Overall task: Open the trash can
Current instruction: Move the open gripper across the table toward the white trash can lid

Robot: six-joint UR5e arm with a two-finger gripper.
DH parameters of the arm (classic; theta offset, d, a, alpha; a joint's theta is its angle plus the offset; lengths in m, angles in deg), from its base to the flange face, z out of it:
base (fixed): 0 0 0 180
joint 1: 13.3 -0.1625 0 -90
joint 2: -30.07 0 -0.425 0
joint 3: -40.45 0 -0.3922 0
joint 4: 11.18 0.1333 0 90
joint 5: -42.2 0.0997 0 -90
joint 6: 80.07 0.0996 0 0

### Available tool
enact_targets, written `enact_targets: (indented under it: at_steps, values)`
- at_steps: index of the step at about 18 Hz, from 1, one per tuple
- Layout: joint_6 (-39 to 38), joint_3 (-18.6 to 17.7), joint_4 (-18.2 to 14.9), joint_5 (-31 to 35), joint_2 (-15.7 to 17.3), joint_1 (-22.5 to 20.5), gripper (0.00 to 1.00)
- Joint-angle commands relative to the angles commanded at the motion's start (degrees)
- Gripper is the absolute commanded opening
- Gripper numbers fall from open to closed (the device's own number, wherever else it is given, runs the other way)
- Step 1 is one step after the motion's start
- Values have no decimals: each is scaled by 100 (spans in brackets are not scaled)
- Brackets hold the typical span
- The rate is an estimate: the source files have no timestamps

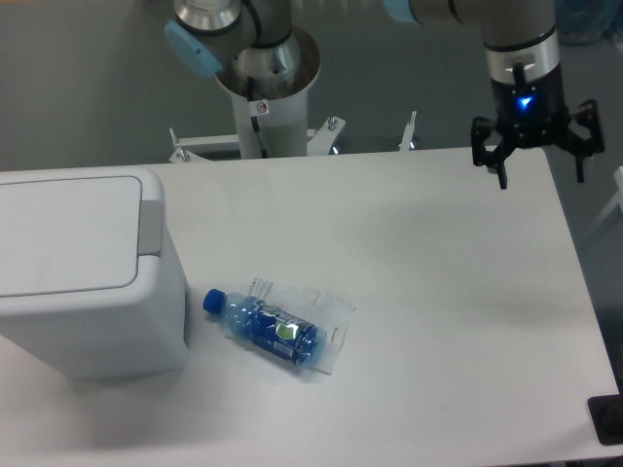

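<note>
The trash can is a large boxy white bin at the left edge of the table. Its flat white lid is down, and its grey push tab faces right. My gripper hangs at the far right over the table's back corner, far from the trash can. Its two black fingers are spread wide and hold nothing.
A small blue plastic bottle with a blue cap lies on its side just right of the trash can. The arm's white base column stands behind the white table. A black object sits at the table's front right corner.
</note>
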Motion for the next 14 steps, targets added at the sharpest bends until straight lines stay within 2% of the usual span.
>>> enact_targets:
  at_steps: [3, 8, 12, 14]
  values:
    - [-35, 61, -17, -26, 18, 9, 100]
    - [-123, -61, -35, -176, 44, 202, 100]
    - [-1324, -62, -35, -193, 149, 492, 100]
    - [-1668, -26, -26, -185, 176, 623, 100]
